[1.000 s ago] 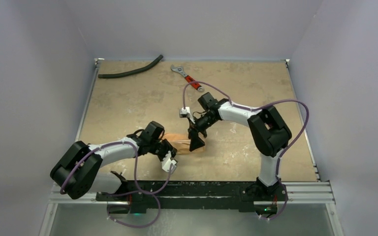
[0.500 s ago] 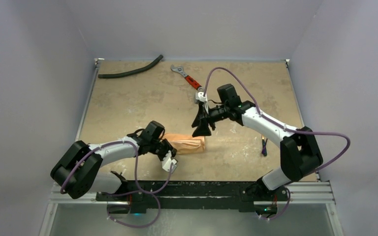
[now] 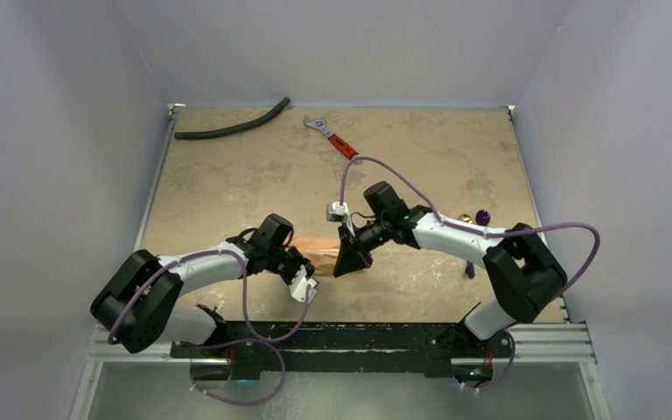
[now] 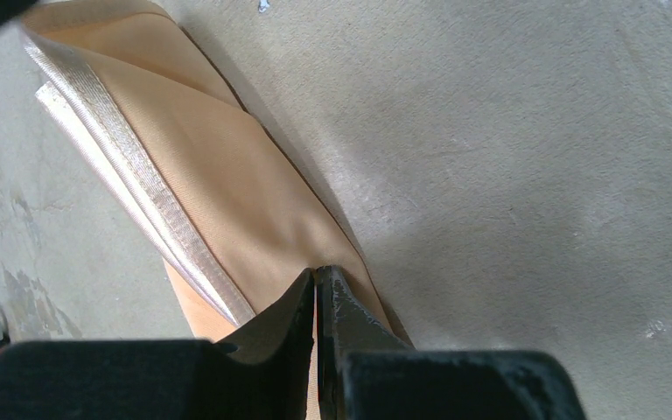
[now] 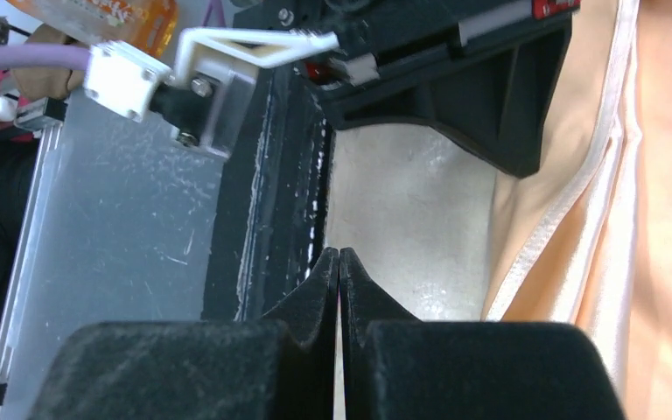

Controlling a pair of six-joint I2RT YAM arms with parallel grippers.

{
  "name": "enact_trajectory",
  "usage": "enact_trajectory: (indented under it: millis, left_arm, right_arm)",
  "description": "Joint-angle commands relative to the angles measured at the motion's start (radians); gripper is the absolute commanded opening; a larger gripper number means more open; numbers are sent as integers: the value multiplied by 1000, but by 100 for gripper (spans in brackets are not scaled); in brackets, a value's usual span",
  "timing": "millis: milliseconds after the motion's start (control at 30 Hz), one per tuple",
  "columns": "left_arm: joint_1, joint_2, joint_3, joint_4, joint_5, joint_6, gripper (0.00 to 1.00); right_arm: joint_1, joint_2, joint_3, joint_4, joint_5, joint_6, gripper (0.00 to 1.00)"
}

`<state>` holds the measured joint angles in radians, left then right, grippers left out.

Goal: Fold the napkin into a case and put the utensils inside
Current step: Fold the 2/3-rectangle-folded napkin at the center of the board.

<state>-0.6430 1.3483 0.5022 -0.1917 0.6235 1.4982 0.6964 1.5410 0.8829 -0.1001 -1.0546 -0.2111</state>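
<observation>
The napkin (image 3: 325, 258) lies folded into a narrow peach-orange strip near the table's front edge. In the left wrist view it (image 4: 210, 166) runs up to the left, with a shiny hem along its side. My left gripper (image 3: 308, 264) (image 4: 317, 273) is shut on the strip's left end, with cloth showing in the slit between its jaws. At the strip's right end, my right gripper (image 3: 347, 261) (image 5: 339, 254) is shut with nothing in it, its tips over bare table beside the napkin's edge (image 5: 612, 201). Utensils lie at the right: a gold piece (image 3: 465, 218), a purple one (image 3: 483, 215) and another (image 3: 470, 269).
A curved black hose (image 3: 232, 127) lies at the back left and a red-handled wrench (image 3: 332, 138) at the back middle. The black rail (image 3: 359, 332) that carries the arm bases runs along the near edge. White walls close in both sides.
My right gripper rose at the napkin's right end and closed from wide open. Its elbow swung right, uncovering the utensils. The left arm held still.
</observation>
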Motion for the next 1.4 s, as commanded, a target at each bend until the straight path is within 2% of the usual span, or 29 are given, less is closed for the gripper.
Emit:
enact_trajectory:
  millis: [0,267,500,633,767,967,1133,1233,1367]
  left_arm:
    - [0,10,16,-48,7,-32,4]
    - [0,6,10,-56,10,-9,4]
    - [-1,-6,3,-59,16,9,4]
    - [-1,-29,38,-10,11,-94,10]
    - [-1,-80,74,-1,-29,-229,17]
    - [16,-199,48,-14,-133,-315,17]
    - [71,-183,101,-97,-183,-416,16]
    - [81,-205,93,-131,-190,-407,17]
    - [92,-294,40,-208,-155,-279,17]
  right_arm:
    - [-5,35,-39,96,2,55,1]
    - [-37,333,152,-37,0,-55,0]
    - [-85,364,153,-14,-8,-55,0]
    - [-86,415,151,3,26,-32,0]
    - [-86,415,134,49,32,2,0]
    - [-86,362,108,78,47,25,0]
    - [-86,299,105,128,57,68,0]
    - [-86,297,103,126,57,68,0]
    - [-86,299,94,122,57,64,0]
